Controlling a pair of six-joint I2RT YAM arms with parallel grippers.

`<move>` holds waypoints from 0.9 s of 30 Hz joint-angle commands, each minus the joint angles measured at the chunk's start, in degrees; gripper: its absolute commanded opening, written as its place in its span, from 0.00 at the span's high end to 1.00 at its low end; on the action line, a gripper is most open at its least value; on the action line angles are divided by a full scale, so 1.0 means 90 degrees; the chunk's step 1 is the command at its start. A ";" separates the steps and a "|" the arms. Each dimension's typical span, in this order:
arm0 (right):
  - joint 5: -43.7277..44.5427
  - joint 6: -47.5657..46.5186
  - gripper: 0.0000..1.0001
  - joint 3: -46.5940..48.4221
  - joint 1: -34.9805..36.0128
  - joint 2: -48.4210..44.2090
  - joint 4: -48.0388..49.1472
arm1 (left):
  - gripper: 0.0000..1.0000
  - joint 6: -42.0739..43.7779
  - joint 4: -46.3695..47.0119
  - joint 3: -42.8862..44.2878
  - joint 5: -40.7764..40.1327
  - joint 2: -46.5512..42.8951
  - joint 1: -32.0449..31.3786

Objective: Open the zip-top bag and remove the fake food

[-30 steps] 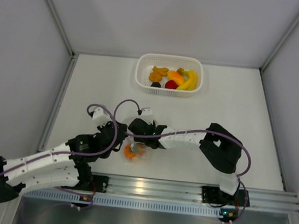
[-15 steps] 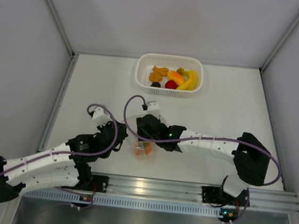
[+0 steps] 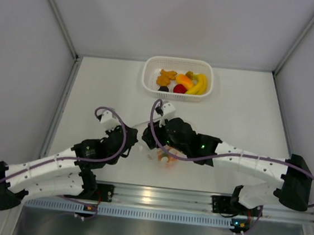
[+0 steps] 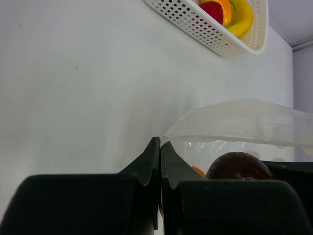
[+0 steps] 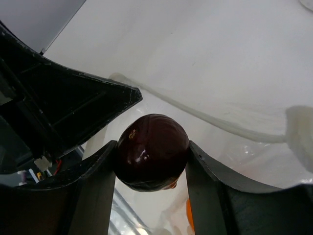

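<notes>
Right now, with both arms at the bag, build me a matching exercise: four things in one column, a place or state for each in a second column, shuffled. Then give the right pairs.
Column one:
1. dark round piece
2. zip-top bag
3. yellow banana
4. basket

Column two:
A. lying in the basket
B. white, with perforated walls
C. gripped by the right gripper
D. edge pinched by the shut left gripper

Pairs: 1-C, 2-D, 3-A, 4-B.
</notes>
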 commanded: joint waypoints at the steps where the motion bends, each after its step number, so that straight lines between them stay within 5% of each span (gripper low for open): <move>1: -0.0223 -0.0374 0.56 0.0231 0.0070 -0.0357 0.0391 | 1.00 0.0300 -0.0136 0.0212 -0.0129 0.0014 0.0043; 13: -0.0339 -0.0569 0.58 0.0612 0.0128 0.0425 0.0175 | 1.00 0.1559 -0.0126 0.1208 0.0691 0.0316 0.0034; 20: -0.0867 -0.0940 0.57 0.0427 0.0138 -0.0160 0.0634 | 1.00 0.1872 -0.0126 0.1423 0.0868 0.0707 0.0034; 27: -0.0125 -0.1126 0.57 0.0231 0.0138 -0.0892 0.0156 | 1.00 0.1531 -0.0155 0.1053 0.0224 0.0483 0.0043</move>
